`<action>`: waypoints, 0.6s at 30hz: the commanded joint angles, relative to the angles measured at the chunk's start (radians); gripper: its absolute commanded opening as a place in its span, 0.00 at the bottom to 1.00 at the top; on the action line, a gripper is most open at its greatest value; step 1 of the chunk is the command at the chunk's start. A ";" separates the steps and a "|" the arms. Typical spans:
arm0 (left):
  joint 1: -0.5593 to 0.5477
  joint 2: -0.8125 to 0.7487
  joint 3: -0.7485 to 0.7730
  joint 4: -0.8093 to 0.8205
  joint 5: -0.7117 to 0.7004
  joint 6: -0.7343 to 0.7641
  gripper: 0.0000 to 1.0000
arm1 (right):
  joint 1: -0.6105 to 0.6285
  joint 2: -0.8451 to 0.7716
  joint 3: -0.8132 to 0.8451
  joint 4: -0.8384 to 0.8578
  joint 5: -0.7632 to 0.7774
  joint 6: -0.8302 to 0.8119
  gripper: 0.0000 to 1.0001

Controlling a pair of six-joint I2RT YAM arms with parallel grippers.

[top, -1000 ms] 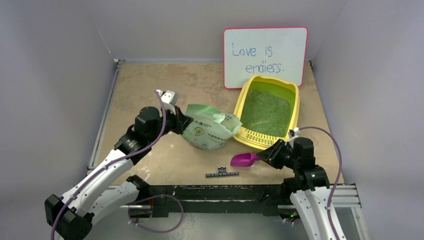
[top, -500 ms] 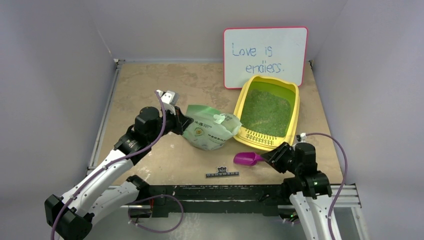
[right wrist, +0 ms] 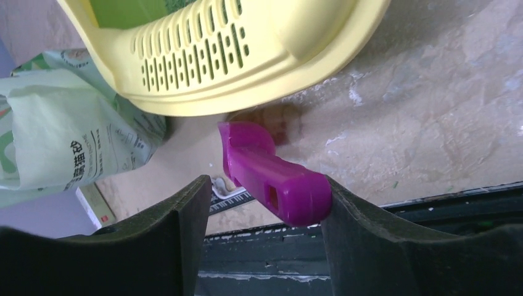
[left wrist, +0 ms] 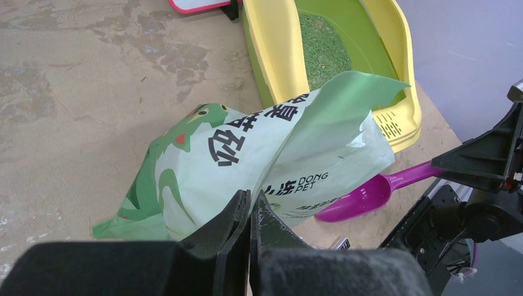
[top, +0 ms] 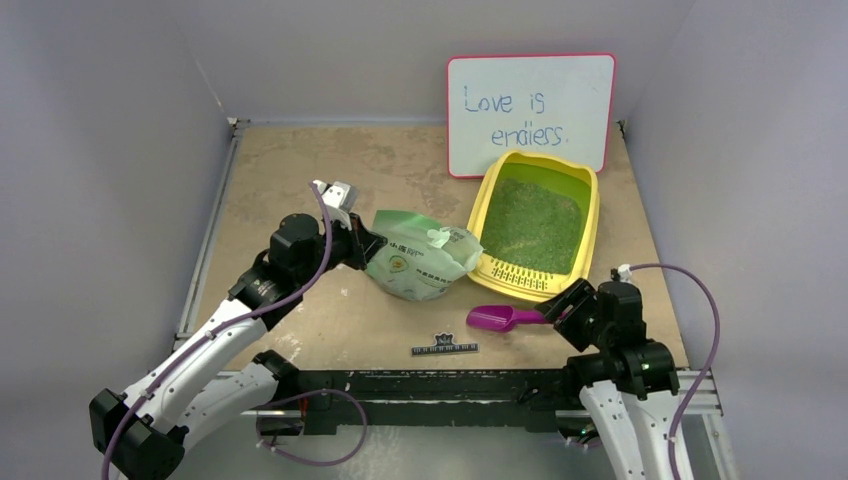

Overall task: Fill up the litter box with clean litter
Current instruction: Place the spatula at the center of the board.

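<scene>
- Grey walls close in on three sides, a scuffed tan desk (top: 400, 160) lies under me, and a red-framed whiteboard (top: 530, 110) is propped at the back.
- The litter box (top: 520, 275) sits at the back right, just in front of that board, with its grille end toward me.
- The clean litter (top: 535, 225) already covers the box floor in a green layer, so I judge the filling is largely done.
- My left gripper (left wrist: 250, 213) is pinched tight on the edge of the pale green bag (top: 420, 262).
- The bag lies on its side with its torn mouth just beside the box's near-left rim. I reckon I'm holding it there so the mouth points at the tray.
- My right gripper (right wrist: 265, 182) is spread wide, one jaw on either side of the magenta scoop (top: 490, 319) handle. It isn't squeezing: desk shows between one jaw and the handle.
- The scoop's handle end is still up off the desk just in front of the grille, bowl toward the bag. That looks like a handy place to park it.
</scene>
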 commanded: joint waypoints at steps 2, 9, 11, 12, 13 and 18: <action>0.000 0.003 -0.004 0.037 0.017 -0.007 0.00 | -0.001 0.002 0.056 -0.042 0.094 0.001 0.67; 0.000 0.008 -0.005 0.046 0.020 -0.007 0.00 | -0.001 0.002 0.123 -0.033 0.140 0.017 0.70; -0.002 0.009 -0.006 0.050 0.022 -0.009 0.00 | -0.001 0.019 0.141 -0.024 0.148 0.010 0.70; -0.002 0.009 -0.008 0.050 0.022 -0.010 0.00 | 0.000 0.030 0.147 -0.016 0.145 0.005 0.70; -0.002 0.009 -0.008 0.051 0.022 -0.011 0.00 | -0.001 0.040 0.150 -0.008 0.139 0.001 0.70; -0.002 0.004 -0.015 0.053 0.023 -0.012 0.00 | -0.001 0.086 0.156 0.089 0.097 -0.052 0.70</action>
